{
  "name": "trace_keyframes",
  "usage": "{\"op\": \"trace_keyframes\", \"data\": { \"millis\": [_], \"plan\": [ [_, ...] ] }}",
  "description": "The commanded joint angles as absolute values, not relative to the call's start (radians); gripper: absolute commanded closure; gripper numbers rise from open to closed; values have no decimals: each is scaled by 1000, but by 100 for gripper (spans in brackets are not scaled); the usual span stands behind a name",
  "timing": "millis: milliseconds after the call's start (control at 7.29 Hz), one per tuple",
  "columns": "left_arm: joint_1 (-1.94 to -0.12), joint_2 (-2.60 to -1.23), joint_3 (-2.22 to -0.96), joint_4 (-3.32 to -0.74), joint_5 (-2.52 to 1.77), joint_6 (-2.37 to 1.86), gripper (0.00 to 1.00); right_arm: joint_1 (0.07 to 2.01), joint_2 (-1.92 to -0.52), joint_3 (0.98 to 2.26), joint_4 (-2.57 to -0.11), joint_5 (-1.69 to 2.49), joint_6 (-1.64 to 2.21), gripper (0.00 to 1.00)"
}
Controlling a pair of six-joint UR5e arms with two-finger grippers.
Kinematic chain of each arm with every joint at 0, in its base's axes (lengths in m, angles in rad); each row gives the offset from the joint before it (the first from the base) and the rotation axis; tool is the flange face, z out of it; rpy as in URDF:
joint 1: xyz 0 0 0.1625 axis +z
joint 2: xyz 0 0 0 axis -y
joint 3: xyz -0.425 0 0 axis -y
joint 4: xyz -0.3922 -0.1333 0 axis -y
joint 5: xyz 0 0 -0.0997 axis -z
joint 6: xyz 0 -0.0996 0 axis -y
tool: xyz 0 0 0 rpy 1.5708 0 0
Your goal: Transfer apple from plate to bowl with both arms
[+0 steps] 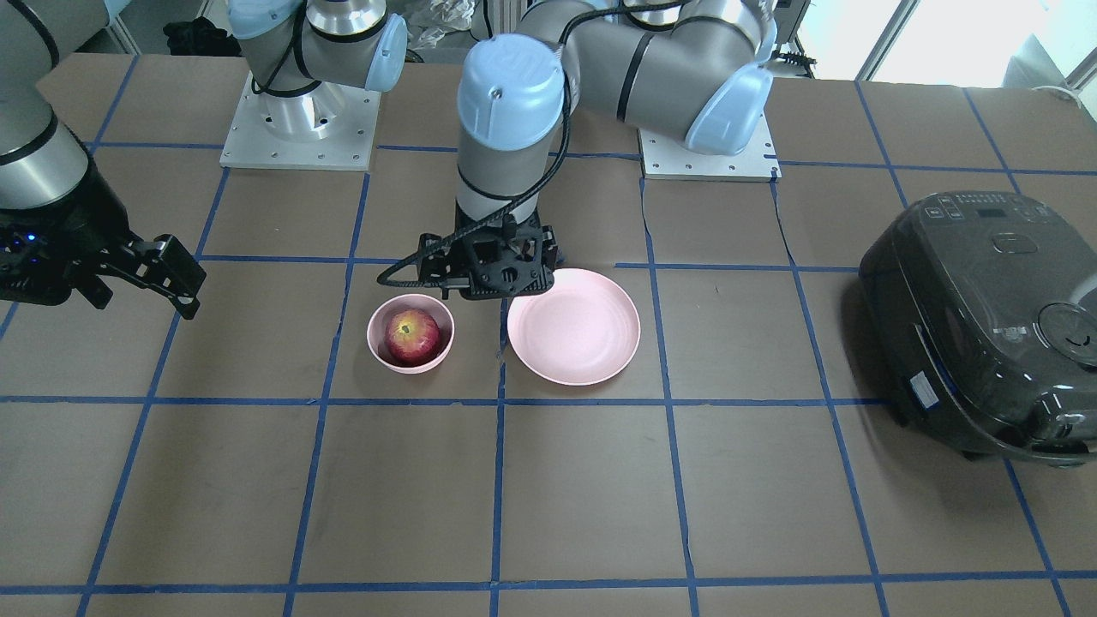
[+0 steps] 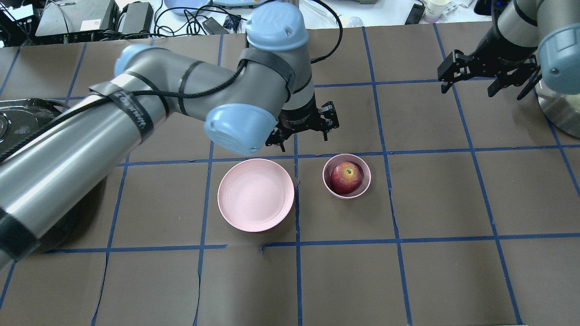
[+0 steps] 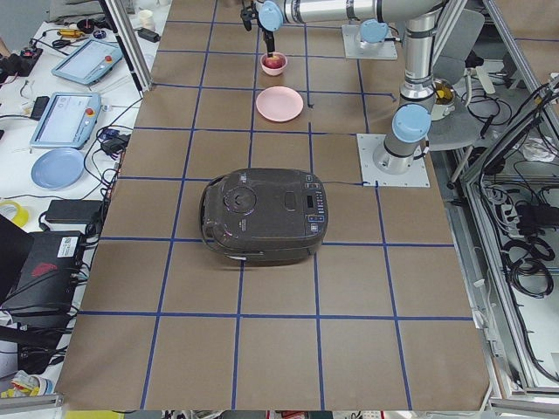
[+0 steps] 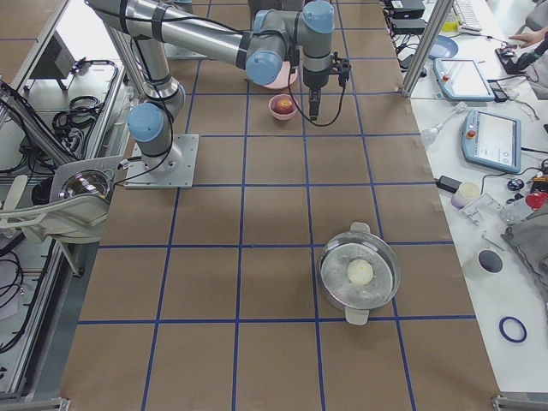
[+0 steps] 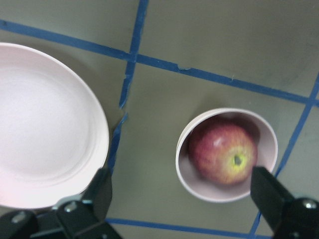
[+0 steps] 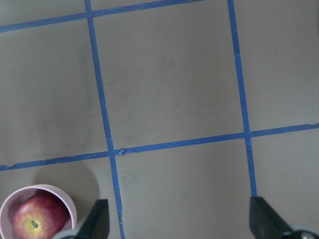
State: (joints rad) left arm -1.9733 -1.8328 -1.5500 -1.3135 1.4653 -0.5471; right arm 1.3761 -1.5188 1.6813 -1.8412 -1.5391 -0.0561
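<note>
The red apple (image 1: 412,335) lies in the small deep pink bowl (image 1: 374,339), stem dimple up; both also show in the overhead view, apple (image 2: 346,177) and bowl (image 2: 325,177). The wide pink plate (image 1: 573,326) (image 2: 256,194) stands bare beside the bowl. My left gripper (image 1: 506,287) (image 2: 301,136) is open and empty, above the table behind the gap between plate and bowl. In the left wrist view the apple (image 5: 224,153) lies well below its fingers (image 5: 98,190). My right gripper (image 1: 146,296) (image 2: 487,86) is open and empty, well away from the bowl.
A dark rice cooker (image 1: 986,326) (image 3: 262,216) stands on the robot's left side of the table. A steel pot (image 4: 360,274) stands at the robot's right end. Blue tape lines grid the brown tabletop (image 1: 591,497).
</note>
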Motion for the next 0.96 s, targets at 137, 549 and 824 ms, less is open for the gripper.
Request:
{"op": "trace_keyframes", "data": {
  "millis": [137, 549, 824],
  "plan": [
    [-1881, -1630, -1543, -1575, 1546, -300, 0, 1507, -1618, 1678, -1741, -1543, 121, 0],
    [-1699, -1553, -1548, -1603, 1543, -154, 0, 1563, -1646, 1649, -1640, -1540, 259, 0],
    [-1594, -1551, -1551, -1552, 1540, -150, 0, 1560, -1635, 1637, -1585, -1540, 258, 0]
  ]
}}
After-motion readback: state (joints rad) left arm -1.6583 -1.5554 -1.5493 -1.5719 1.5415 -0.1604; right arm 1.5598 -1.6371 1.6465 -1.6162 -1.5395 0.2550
